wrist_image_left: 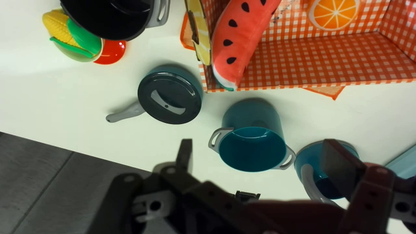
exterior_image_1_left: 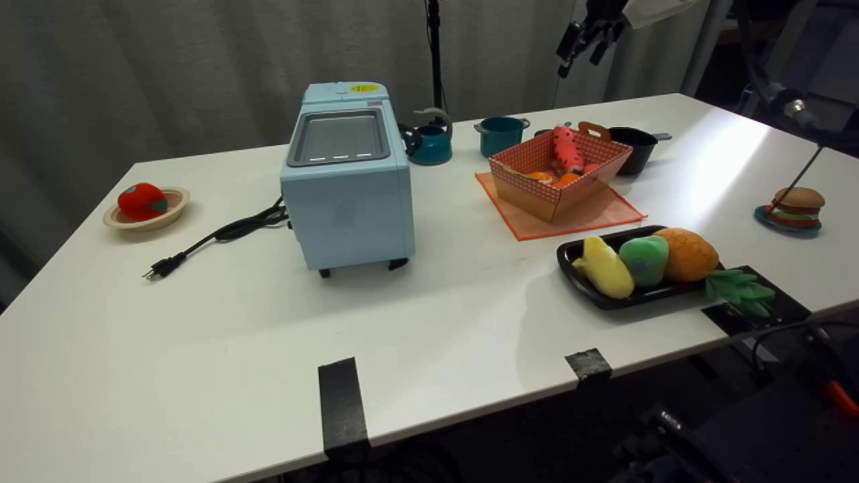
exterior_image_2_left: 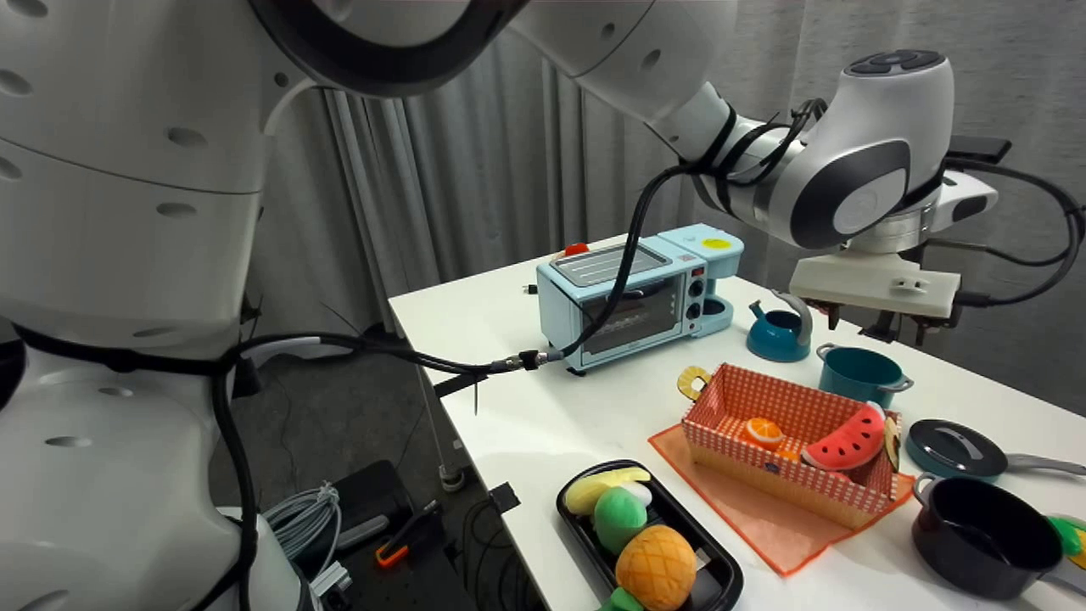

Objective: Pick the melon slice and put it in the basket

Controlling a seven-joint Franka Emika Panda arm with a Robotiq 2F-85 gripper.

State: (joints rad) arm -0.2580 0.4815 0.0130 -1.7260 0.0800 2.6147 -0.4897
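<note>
Well, one basket [exterior_image_2_left: 789, 407], one melon slice [exterior_image_2_left: 848, 443] (inside)

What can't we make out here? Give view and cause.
Under the melon slice, wrist view: the slice covers it.
Basket, wrist view: cut by top and right edges.
Inside of lidded pan, wrist view: lid covers it.
Kettle, wrist view: partly behind a gripper finger.
Oven interior, in an exterior view: dark door and a crossing cable obscure it.
</note>
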